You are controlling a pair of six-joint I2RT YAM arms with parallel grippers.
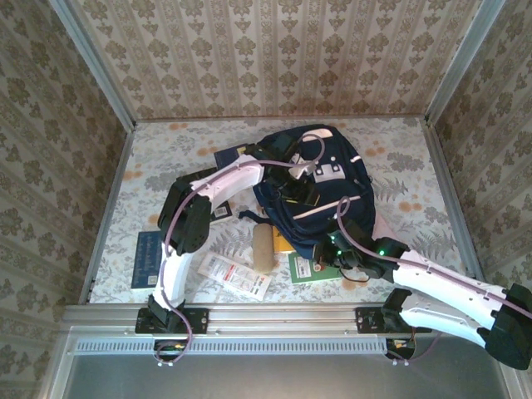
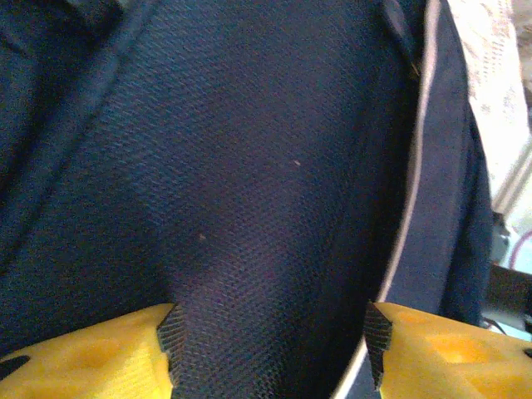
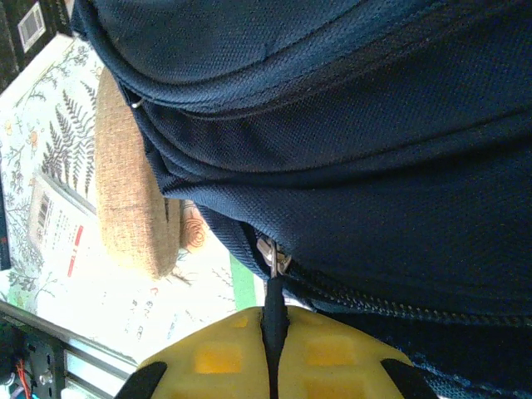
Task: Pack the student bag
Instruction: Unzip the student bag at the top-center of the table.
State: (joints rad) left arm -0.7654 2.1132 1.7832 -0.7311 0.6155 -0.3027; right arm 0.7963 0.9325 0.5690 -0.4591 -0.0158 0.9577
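Packing incomplete: tan burlap pouch [image 1: 263,248] lay outside navy fabric backpack [image 1: 353,187]; right gripper [image 3: 273,320] pinched zipper pull [image 3: 271,287], left gripper [image 2: 270,332] half-open, empty.

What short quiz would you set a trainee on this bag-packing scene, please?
1. True or false: the right gripper is shut on the zipper pull of the student bag.
2. Which thing lies against the bag's near-left side in the top view? A) a tan fabric pouch B) a red mug C) a banana
3. Fill the gap: over the bag's dark mesh fabric, the left gripper has its jaws ___.

Key: 1 true; 2 A; 3 open.
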